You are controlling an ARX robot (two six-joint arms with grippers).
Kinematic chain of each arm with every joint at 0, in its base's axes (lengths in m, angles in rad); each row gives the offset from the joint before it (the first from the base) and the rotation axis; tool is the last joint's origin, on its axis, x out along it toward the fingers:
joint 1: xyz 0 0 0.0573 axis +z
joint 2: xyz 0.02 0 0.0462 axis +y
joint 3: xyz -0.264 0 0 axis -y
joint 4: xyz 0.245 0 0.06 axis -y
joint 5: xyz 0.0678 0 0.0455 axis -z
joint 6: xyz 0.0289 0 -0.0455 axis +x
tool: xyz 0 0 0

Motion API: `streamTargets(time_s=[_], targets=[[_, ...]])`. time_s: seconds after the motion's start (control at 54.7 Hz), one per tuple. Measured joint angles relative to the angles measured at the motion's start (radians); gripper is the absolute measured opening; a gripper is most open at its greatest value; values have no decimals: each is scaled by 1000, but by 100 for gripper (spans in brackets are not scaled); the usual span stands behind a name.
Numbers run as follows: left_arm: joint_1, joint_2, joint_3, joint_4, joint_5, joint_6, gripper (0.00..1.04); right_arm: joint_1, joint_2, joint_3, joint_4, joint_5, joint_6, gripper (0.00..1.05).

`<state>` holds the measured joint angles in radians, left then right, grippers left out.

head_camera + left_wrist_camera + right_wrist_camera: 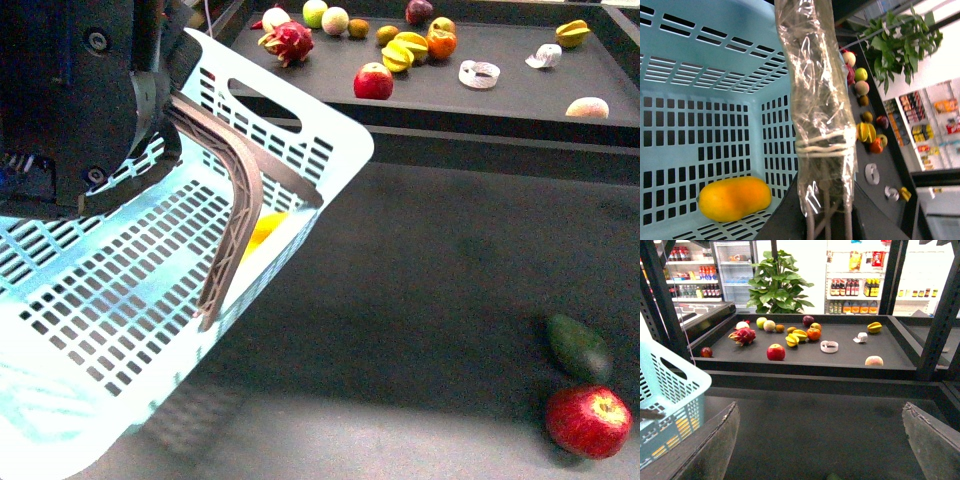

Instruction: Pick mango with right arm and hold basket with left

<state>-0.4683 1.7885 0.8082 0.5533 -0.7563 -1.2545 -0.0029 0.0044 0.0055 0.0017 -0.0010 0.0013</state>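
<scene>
The light blue basket (290,135) hangs tilted at the left, lifted off the dark table. My left gripper (827,212) is shut on the basket's brown handle (240,215), which is wrapped in clear film in the left wrist view (815,100). The bulky left arm (80,100) covers the basket's upper left. The yellow-orange mango (735,197) lies inside the basket on its slotted wall; it shows yellow through the slots in the right wrist view. My right gripper (822,440) is open and empty over the dark table, apart from the basket (670,390). It is out of the front view.
A red apple (588,420) and a dark green oval fruit (578,346) lie on the table at the front right. A raised black tray (500,90) at the back holds several fruits, among them a dragon fruit (287,42) and a red apple (373,81).
</scene>
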Motion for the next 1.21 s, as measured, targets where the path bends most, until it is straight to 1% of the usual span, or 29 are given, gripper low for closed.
streamTargets(time_s=[0.11,0.292,0.42,0.585,0.695,0.713,0.768,0.786,0.823,0.859,0.877,0.969,0.987,1.078,1.133,1.206], targets=[[42,33,3,-3,1,-141,7,0,0,0,0,0,0,97],[104,75,-25,66,-10,-232,7,0,0,0,0,0,0,97],[112,89,-34,65,-10,-281,7,0,0,0,0,0,0,97],[112,111,-34,63,18,-369,7,0,0,0,0,0,0,97],[112,119,-34,50,21,-407,26,0,0,0,0,0,0,97],[112,119,-33,48,21,-412,28,0,0,0,0,0,0,97],[112,119,-32,34,19,-428,38,0,0,0,0,0,0,97],[112,119,-32,33,19,-431,40,0,0,0,0,0,0,97],[111,119,-33,27,21,-437,48,0,0,0,0,0,0,97],[107,119,-36,24,11,-440,59,0,0,0,0,0,0,97],[106,117,-36,22,10,-440,60,0,0,0,0,0,0,97],[98,90,-37,-9,-4,-441,79,0,0,0,0,0,0,97],[97,87,-37,-14,-5,-441,81,0,0,0,0,0,0,97],[78,42,-38,-77,-8,-441,98,0,0,0,0,0,0,97],[59,4,-42,-135,-8,-452,96,0,0,0,0,0,0,97],[40,-37,-55,-172,-9,-455,97,0,0,0,0,0,0,97]])
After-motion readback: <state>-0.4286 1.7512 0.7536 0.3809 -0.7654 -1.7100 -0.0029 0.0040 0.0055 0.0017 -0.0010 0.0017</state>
